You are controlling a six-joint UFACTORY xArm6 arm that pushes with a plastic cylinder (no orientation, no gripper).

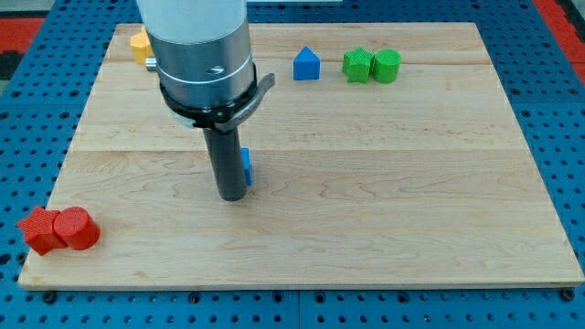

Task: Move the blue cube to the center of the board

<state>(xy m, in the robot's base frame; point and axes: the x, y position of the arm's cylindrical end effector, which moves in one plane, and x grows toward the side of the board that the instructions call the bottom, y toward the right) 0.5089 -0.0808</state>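
At the near left corner of the pale wooden board [384,228] sit two red plastic blocks touching each other: a red star-like block [38,229] and a red cylinder [76,228] just to its right. At the far left corner a yellow plastic block [140,45] peeks out from behind the arm's grey metal housing [199,55]; its shape cannot be made out.

The arm carries no claw, so there is nothing to spread or press together. It ends in a straight dark rod, and my tip [232,196] rests on the board left of centre. The blue plastic cube [247,165] is touching the rod's right side, a little farther back than the tip, and most of it is hidden behind the rod. Only a narrow blue sliver shows, so its facing and any long axis cannot be read.

That relation decides the coming move. The cube lies right of the tip, and the board's centre lies farther right again, so tip, cube and goal stand roughly in a line. A push to the right, I judge, should carry it there.

Along the far edge, well apart from the tip, stand a blue house-shaped block [307,64], then a green ridged block [357,65] touching a green cylinder [386,66].
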